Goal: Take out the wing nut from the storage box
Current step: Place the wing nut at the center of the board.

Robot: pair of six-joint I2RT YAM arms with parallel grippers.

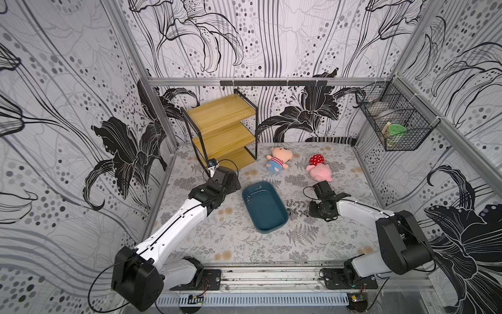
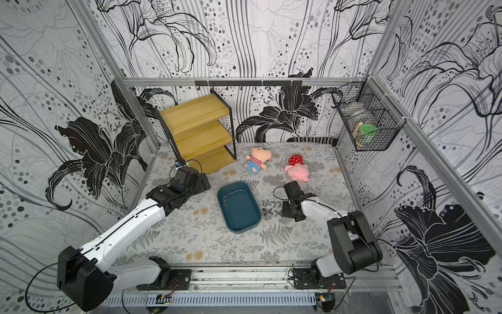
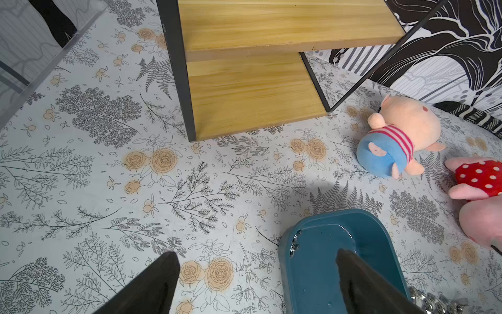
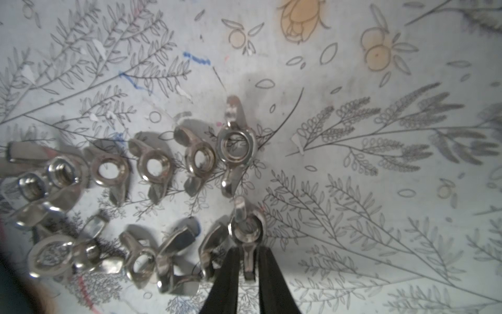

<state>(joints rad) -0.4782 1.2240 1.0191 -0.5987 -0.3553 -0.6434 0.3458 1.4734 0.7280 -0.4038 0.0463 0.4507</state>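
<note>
your right gripper (image 4: 248,255) sits low over the table (image 1: 231,239), jaws narrow around one wing of a wing nut (image 4: 247,231) lying there. i cannot tell whether the fingers pinch that wing or stand just clear of it. the nut is at the end of one of two rows of nuts (image 4: 152,165), just beside the storage box (image 1: 264,209) and outside it. a few shiny bits (image 3: 294,243) lie inside the box against its wall. your left gripper (image 3: 255,263) is spread wide, holding nothing, near the box.
</note>
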